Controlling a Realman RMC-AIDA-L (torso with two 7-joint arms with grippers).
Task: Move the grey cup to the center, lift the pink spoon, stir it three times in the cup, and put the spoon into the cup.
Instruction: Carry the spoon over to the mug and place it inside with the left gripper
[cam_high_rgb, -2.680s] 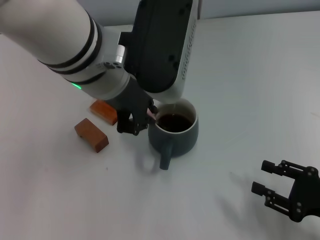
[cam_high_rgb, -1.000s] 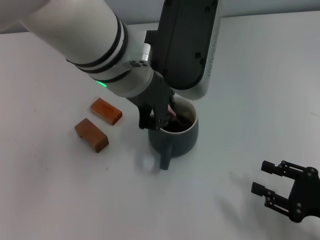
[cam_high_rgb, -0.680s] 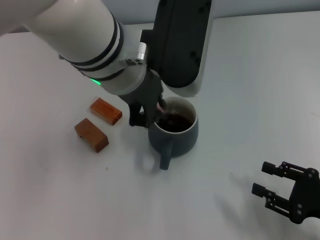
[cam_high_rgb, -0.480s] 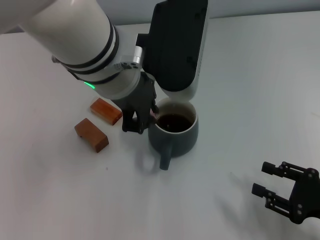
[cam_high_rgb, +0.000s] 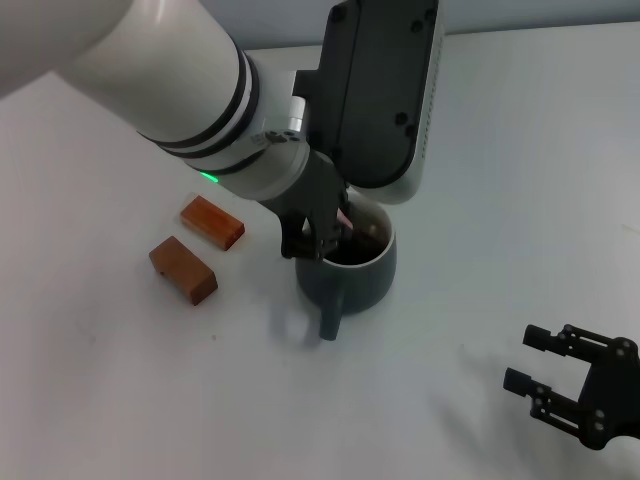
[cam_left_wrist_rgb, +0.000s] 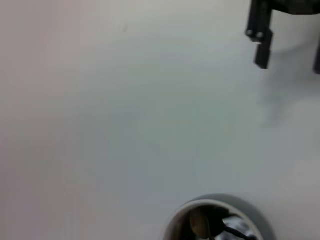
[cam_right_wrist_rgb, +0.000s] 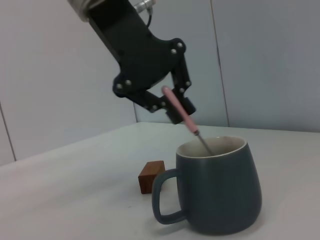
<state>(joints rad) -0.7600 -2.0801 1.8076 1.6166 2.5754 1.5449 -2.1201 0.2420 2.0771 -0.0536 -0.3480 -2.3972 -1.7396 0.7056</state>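
Cup (cam_high_rgb: 352, 272): we record one blue-grey mug standing upright on the table (cam_high_rgb: 520, 170), handle pointing toward the robot, dark liquid inside. It also shows in the right wrist view (cam_right_wrist_rgb: 218, 185) and, as a partial rim, in the left wrist view (cam_left_wrist_rgb: 215, 220).

Spoon (cam_right_wrist_rgb: 181, 112): pink handle tilted, metal neck dipping below the cup's rim; we cannot see the bowl in the right wrist view.

Left gripper (cam_high_rgb: 322, 232): directly above the cup's left rim, fingers pinched on the spoon's pink handle, seen also from the side (cam_right_wrist_rgb: 170, 102).

Blocks: two brown wooden blocks lie left of the cup, one nearer (cam_high_rgb: 212, 221), one farther (cam_high_rgb: 183, 269), apart from each other.

Right gripper (cam_high_rgb: 568, 385): well right of the cup and nearer the robot, fingers spread, holding nothing.

Surface and room: plain white tabletop; pale grey wall panels (cam_right_wrist_rgb: 260, 60) beyond the cup.
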